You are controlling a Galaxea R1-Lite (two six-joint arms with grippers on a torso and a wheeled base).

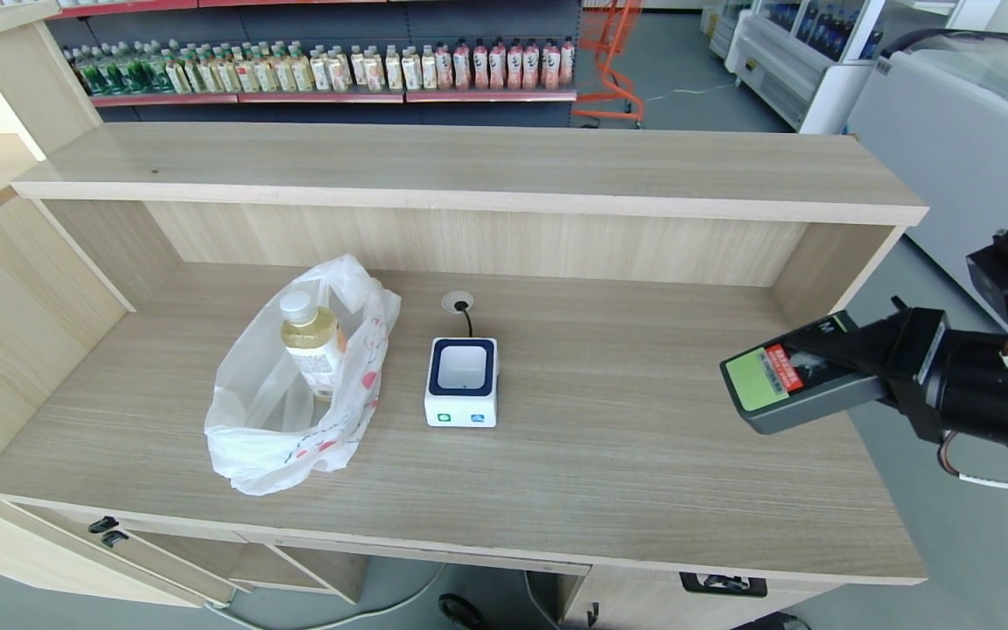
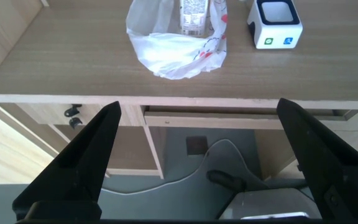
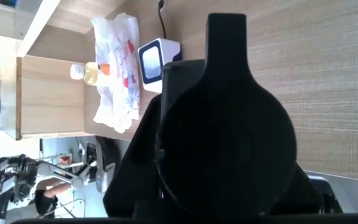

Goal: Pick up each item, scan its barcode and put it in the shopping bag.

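In front of the bench, above its top, the left tool (image 2: 199,107) hangs spread, empty. Off its right end the right tool (image 1: 871,367) pinches a dark box (image 1: 788,376), seemingly bound for the scanner (image 1: 462,381); the shopping bag (image 1: 250,411) beside it holds a tea bottle (image 1: 311,337)

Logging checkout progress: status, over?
Left end effector open, above counter height. Right end effector shut on dark box, right of scanner. Bottle in shopping bag. Nothing between box and scanner.
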